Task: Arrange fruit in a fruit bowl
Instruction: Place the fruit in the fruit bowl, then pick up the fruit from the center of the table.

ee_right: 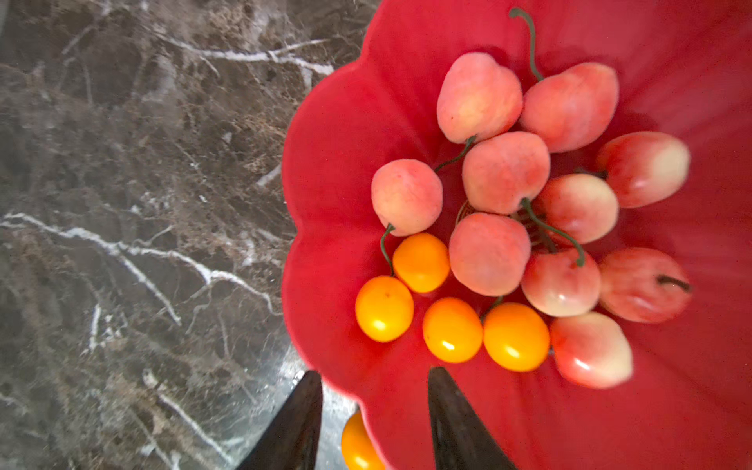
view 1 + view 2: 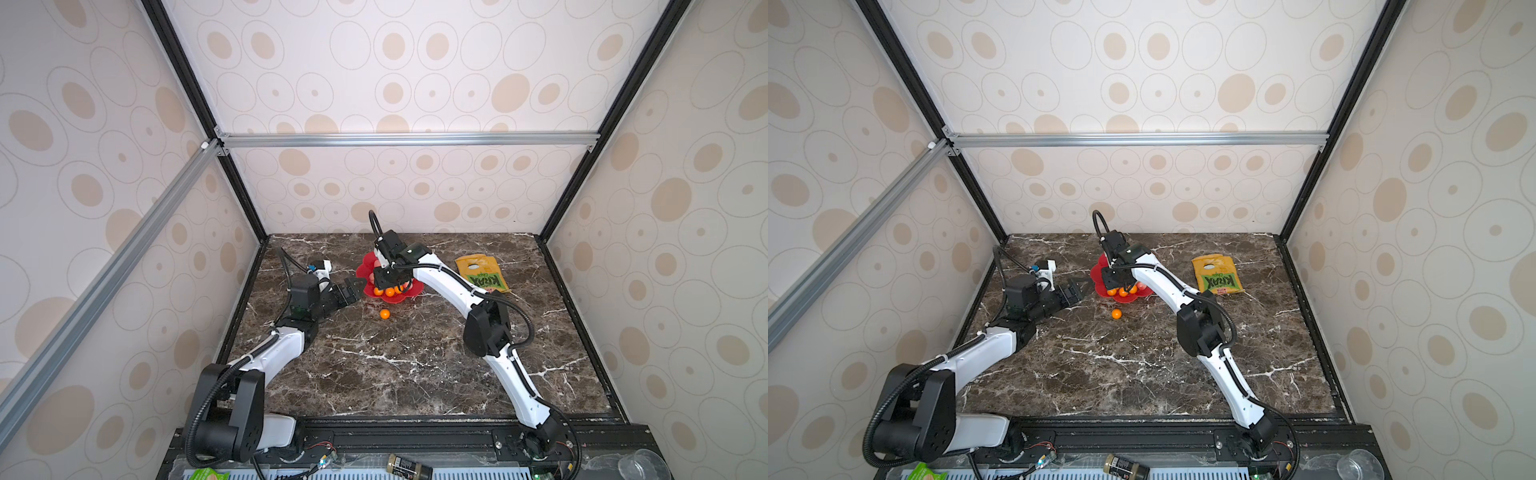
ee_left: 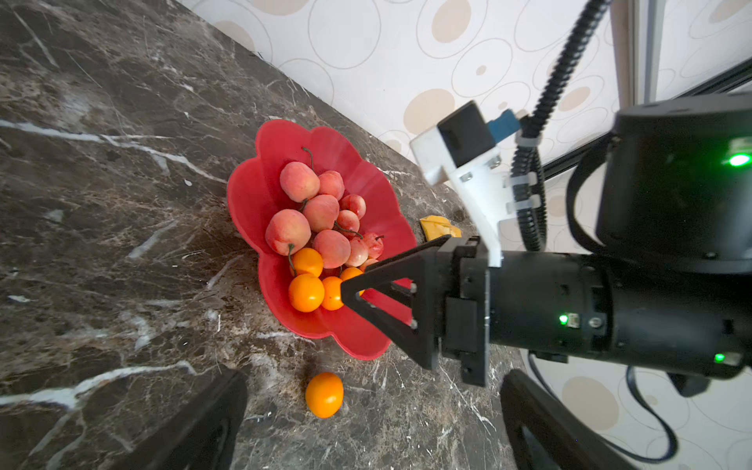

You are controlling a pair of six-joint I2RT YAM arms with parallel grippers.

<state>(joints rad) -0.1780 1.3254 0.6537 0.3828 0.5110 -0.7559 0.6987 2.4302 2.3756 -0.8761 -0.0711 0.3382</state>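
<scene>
The red petal-rimmed fruit bowl [image 2: 365, 266] [image 2: 1098, 272] [image 3: 252, 203] [image 1: 346, 142] sits at the middle back of the marble table. Inside it lie several pink-red fruits [image 3: 321, 211] [image 1: 504, 171] and several orange ones [image 3: 306, 292] [image 1: 451, 329] [image 2: 389, 292]. A single orange fruit [image 2: 385, 314] [image 2: 1116, 313] [image 3: 324, 394] [image 1: 356, 445] lies on the table just in front of the bowl. My right gripper [image 2: 390, 286] [image 1: 376, 374] hangs over the bowl's near rim, open and empty. Left of the bowl, my left gripper [image 2: 355, 291] [image 2: 1079, 286] [image 3: 374, 378] stands wide open, holding nothing.
A yellow-green snack bag [image 2: 482, 274] [image 2: 1219, 274] lies flat to the right of the bowl. Patterned walls close in the table on three sides. On the front rail lie a dark bottle [image 2: 409, 465] and a clear cup [image 2: 642, 465].
</scene>
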